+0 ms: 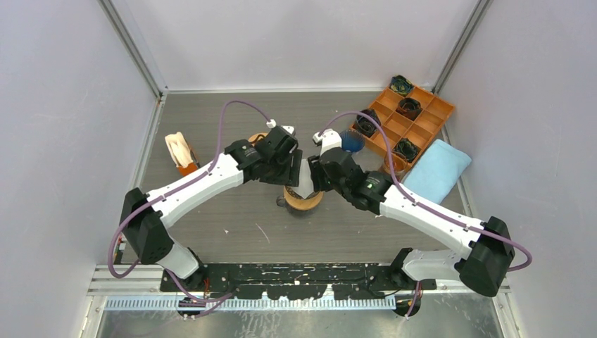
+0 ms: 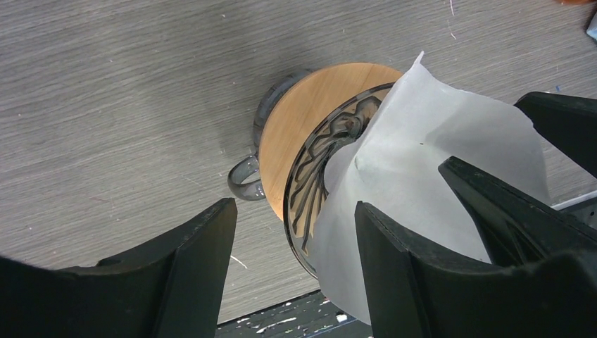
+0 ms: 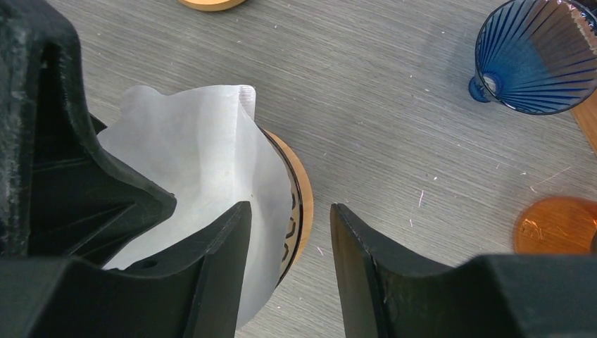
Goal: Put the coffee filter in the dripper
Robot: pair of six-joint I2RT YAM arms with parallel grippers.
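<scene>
From above, the dripper (image 1: 300, 203) is mostly hidden; in the right wrist view, the edge cuts off the blue cone (image 3: 542, 56).

Light's even and diffuse, from above. Only soft shadows under the arms on the desk (image 1: 239, 218). Wrist views: left hand (image 2: 294, 211) renders near-black, edges slightly soft; desk grain sharp. White coffee filter (image 3: 204, 141) very bright, possibly clipped. Top view shows mild wide-angle lean at the walls.
</scene>
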